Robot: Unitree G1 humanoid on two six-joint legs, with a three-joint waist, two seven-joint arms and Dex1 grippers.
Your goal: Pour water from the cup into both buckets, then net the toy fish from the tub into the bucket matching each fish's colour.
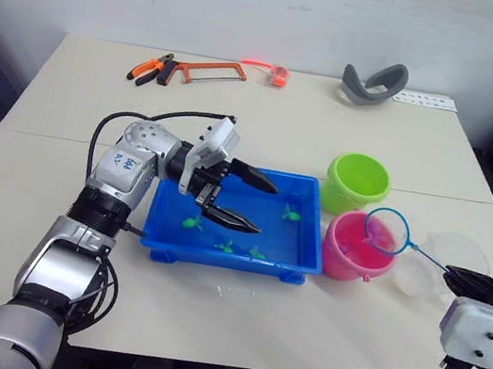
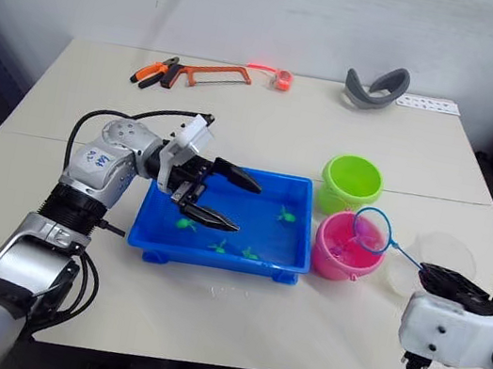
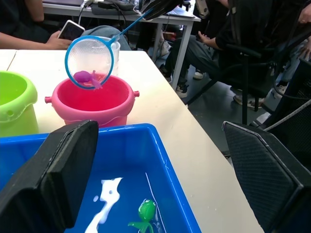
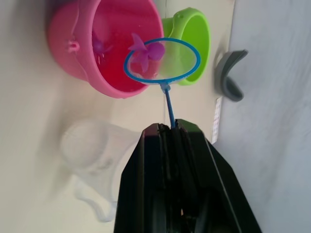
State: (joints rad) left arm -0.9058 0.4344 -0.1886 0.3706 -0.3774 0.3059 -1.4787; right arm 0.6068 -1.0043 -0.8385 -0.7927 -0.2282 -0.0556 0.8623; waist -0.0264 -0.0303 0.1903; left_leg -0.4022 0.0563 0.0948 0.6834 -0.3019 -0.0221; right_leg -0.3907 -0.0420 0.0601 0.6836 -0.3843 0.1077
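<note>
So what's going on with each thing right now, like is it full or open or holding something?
Left claw: open, over the blue tub.
Right claw: shut on the net's handle.
Net: held over the pink bucket, pink fish inside.
Pink bucket: upright, one pink fish already in it.
Green bucket: upright, no fish visible.
Blue tub: holds green fish.
Clear cup: upright on the table.

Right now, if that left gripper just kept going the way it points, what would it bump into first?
Probably the pink bucket. The left gripper points across the tub toward it; depth is unclear, so it might clip the tub's far wall first.
</note>
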